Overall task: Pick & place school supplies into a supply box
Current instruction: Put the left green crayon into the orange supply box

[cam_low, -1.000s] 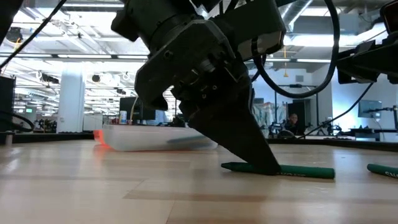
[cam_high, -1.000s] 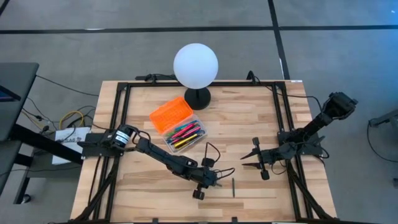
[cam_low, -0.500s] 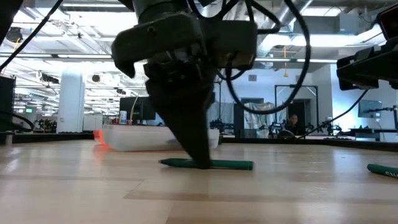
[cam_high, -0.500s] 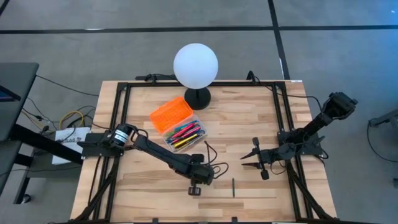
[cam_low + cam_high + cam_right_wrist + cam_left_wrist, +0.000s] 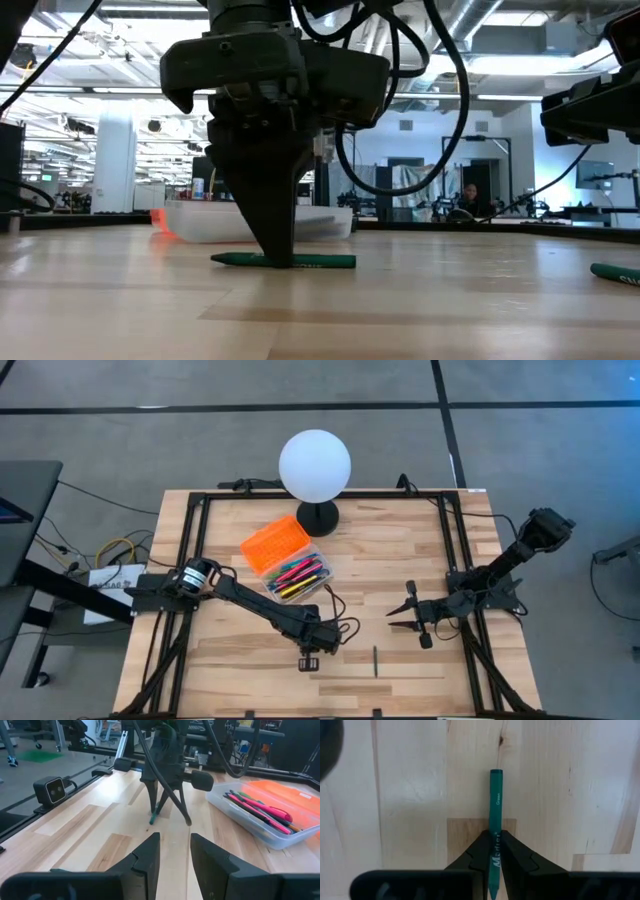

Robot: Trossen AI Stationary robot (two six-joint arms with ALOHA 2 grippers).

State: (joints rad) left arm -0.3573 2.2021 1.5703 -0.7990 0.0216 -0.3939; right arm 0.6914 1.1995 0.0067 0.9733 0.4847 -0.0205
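Observation:
A green marker lies level at the table top, with my left gripper shut on it from above, at the near middle of the table. In the high view the gripper hides the marker. The supply box, clear and holding several coloured pens, rests on the table beside its orange lid, farther back and left. A second green marker lies to the right. At the right side my right gripper hovers open, with nothing between its fingers. My left gripper pinches the green marker's shaft near its middle between the two fingertips. The fingers point straight down, one on each long side. The marker stays level; whether it rests on the wood or hangs just above it, I cannot tell.
A white globe lamp on a black foot stands at the far middle. A black frame runs along the table's sides. A small camera block sits at the table's edge. Bare wood lies between the held marker and the box.
My left gripper has moved toward the table's left edge and slightly toward the box, tipping from a slant to straight down and rolling about its own line. The green marker has gone along with it, staying level.

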